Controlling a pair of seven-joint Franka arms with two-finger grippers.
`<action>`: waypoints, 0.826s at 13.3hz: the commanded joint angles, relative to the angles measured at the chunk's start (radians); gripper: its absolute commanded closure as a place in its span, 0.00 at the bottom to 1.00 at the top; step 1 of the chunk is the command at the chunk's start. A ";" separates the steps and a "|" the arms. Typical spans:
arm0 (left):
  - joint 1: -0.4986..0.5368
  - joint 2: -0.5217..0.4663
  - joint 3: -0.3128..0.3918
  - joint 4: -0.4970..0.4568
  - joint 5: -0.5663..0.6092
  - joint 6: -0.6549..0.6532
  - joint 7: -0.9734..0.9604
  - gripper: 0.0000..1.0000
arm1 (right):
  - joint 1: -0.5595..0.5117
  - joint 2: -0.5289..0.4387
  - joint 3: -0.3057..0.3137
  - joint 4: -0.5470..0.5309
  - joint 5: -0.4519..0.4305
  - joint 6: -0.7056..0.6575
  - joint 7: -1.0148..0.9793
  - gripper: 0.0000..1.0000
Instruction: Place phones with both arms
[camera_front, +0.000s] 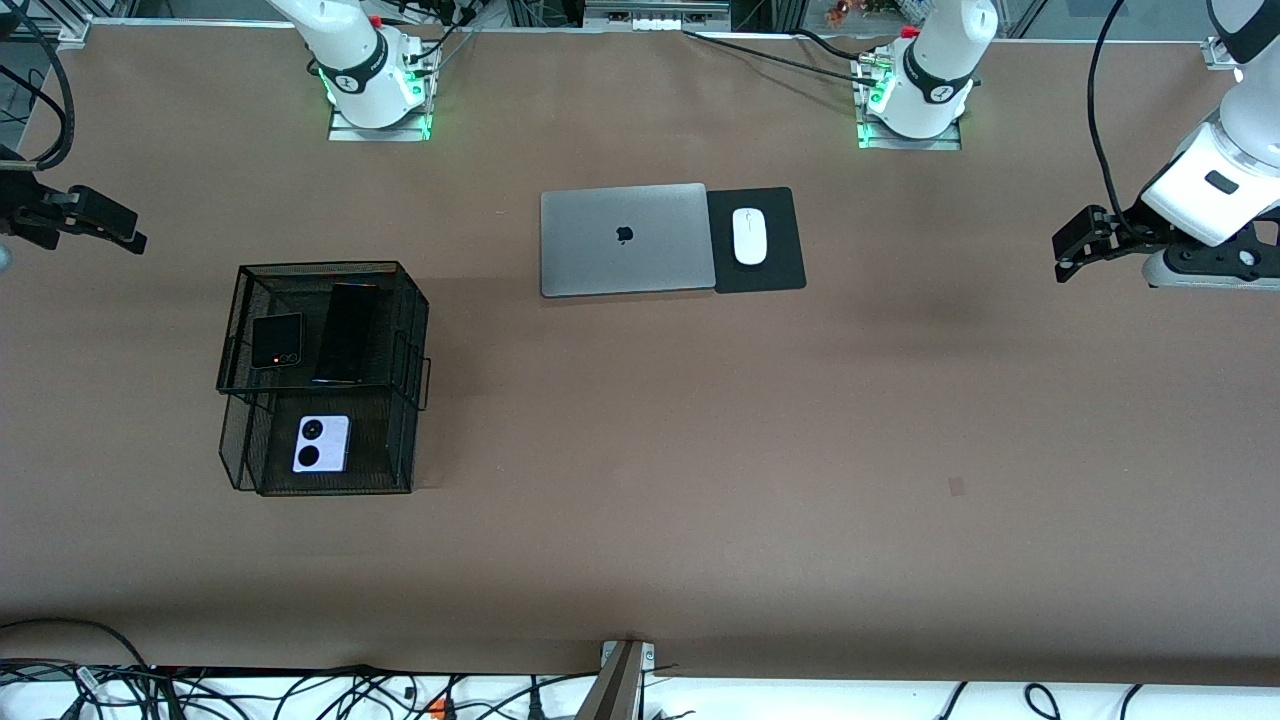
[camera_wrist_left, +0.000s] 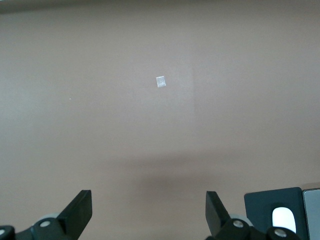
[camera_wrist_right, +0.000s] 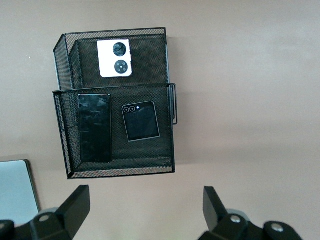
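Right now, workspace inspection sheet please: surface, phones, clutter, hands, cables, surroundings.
Surface: brown table, small pale mark.
Phones: all three in the two-tier mesh rack; small black phone beside slim black phone on top tier, lavender phone on lower tier.
Clutter: closed laptop, mouse on black pad.
Hands: left hand open, empty; right hand open over rack.
Cables: tangle along the table's front edge.
Surroundings: equipment and metal framing beyond the table.

The rack (camera_front: 322, 380) is black wire mesh; the long phone (camera_front: 346, 333) in it is glossy black (it mirrors light). The table (camera_front: 700, 450) looks matt brown, the laptop (camera_front: 625, 240) brushed grey metal.
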 joint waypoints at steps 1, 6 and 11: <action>0.001 -0.008 -0.003 0.010 -0.013 -0.019 -0.003 0.00 | -0.021 -0.014 0.031 0.021 -0.018 -0.046 -0.001 0.00; 0.001 -0.010 -0.003 0.010 -0.013 -0.019 -0.003 0.00 | -0.012 -0.006 0.029 0.027 -0.012 -0.058 0.012 0.00; 0.001 -0.008 -0.003 0.010 -0.013 -0.019 -0.004 0.00 | -0.012 -0.003 0.029 0.027 -0.014 -0.057 0.012 0.00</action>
